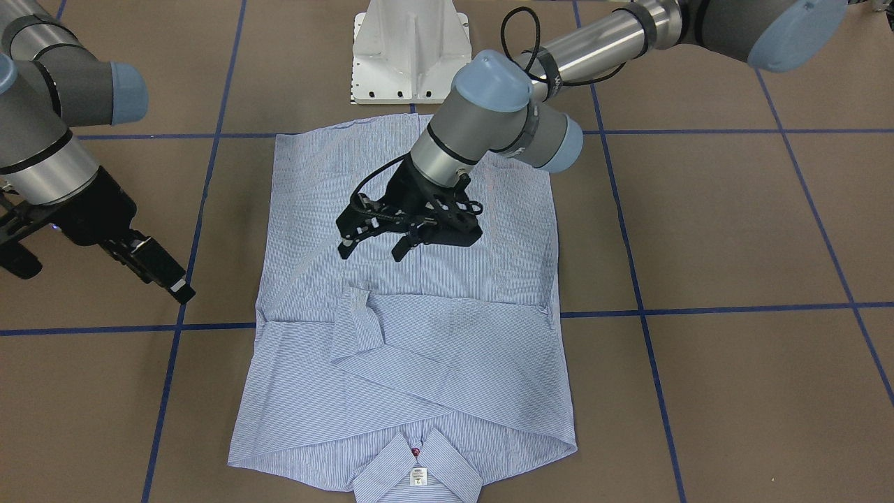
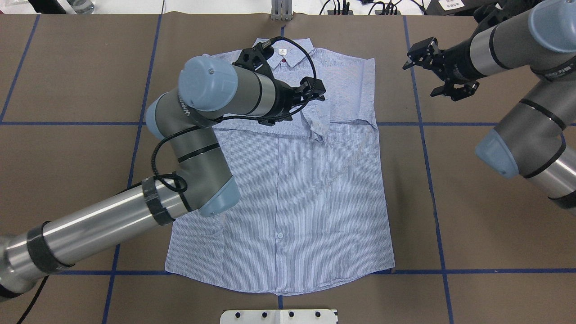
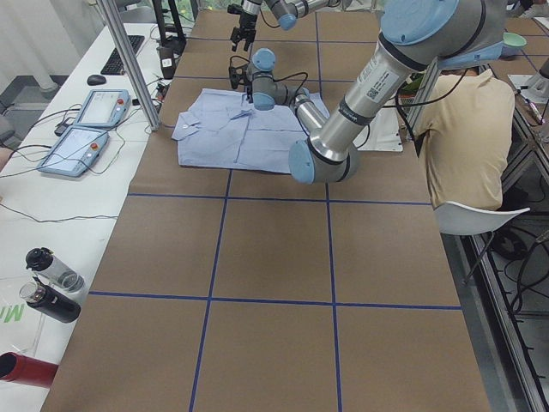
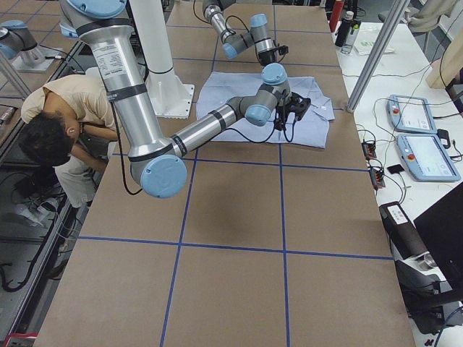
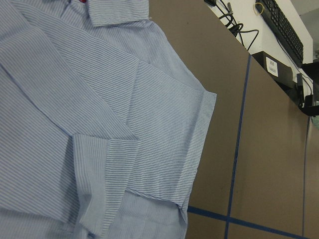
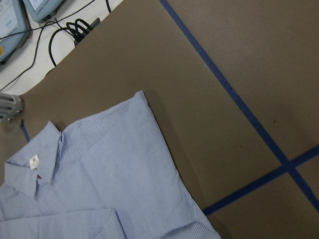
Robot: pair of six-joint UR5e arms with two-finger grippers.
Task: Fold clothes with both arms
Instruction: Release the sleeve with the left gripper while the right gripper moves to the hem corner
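Lying flat on the table (image 1: 733, 230), collar away from the robot, the shirt (image 1: 447, 391) has both sleeves (image 1: 433, 328) crossed over its chest; the body is not yet folded. The left gripper (image 1: 372, 253) hovers over its middle, spread and empty. The right gripper (image 2: 425, 74), also spread, hangs beside the shirt. Overhead, the left arm (image 2: 202, 103) hides one shoulder.
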